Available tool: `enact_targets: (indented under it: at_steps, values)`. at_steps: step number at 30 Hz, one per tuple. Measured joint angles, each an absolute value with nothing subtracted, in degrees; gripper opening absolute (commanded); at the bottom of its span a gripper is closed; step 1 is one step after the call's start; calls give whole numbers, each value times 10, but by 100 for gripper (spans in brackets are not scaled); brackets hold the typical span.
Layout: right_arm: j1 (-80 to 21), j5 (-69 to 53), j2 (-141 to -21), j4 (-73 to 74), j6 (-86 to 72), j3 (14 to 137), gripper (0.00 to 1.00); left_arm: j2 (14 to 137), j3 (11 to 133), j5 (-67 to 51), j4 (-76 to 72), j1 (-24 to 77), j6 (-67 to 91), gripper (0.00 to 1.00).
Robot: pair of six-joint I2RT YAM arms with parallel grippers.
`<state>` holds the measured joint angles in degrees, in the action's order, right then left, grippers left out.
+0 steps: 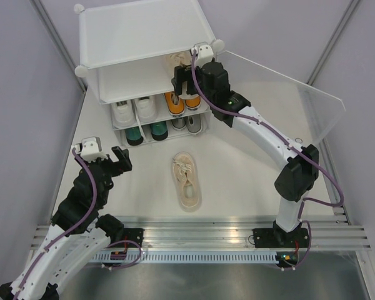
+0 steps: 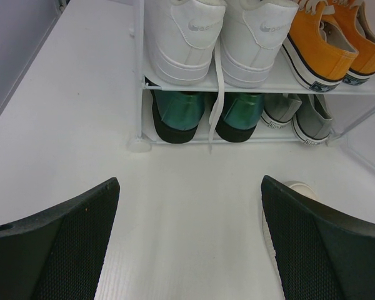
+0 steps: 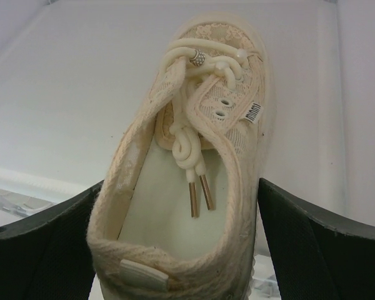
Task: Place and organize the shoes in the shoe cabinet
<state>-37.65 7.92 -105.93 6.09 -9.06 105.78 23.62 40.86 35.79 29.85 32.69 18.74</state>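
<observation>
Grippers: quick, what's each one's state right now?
Left gripper: open, holding nothing.
Right gripper: open, fingers either side of the beige shoe, not closed on it.

1. Shoe cabinet [image 1: 90, 78], far-left corner of the table: middle and bottom tiers are packed across with white sneakers [image 2: 219, 37], orange sneakers [image 2: 328, 44], green sneakers [image 2: 203, 115] and grey sneakers [image 2: 297, 119].
2. Top tier: the right arm [image 1: 262, 134] and a beige shoe [image 3: 194, 162] fill the right end; bare shelf lies left of them.
3. The open door panel [image 1: 300, 94] walls off the right side.
4. A loose beige shoe [image 1: 187, 181] lies mid-table, with bare surface on either side.
</observation>
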Motion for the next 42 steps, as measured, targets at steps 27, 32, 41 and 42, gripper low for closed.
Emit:
enact_targets:
  at_steps: [27,32,41,42]
  values:
    - [-411,167,-1021,41,-102,986,59,236,409,352,298,326,187,96]
    - [-412,173,-1021,35,-103,984,31,236,409,343,298,326,187,96]
    - [-420,205,-1046,42,-115,1016,13,236,409,340,298,326,187,96]
    - [-421,211,-1052,41,-117,1023,12,236,409,339,298,326,187,96]
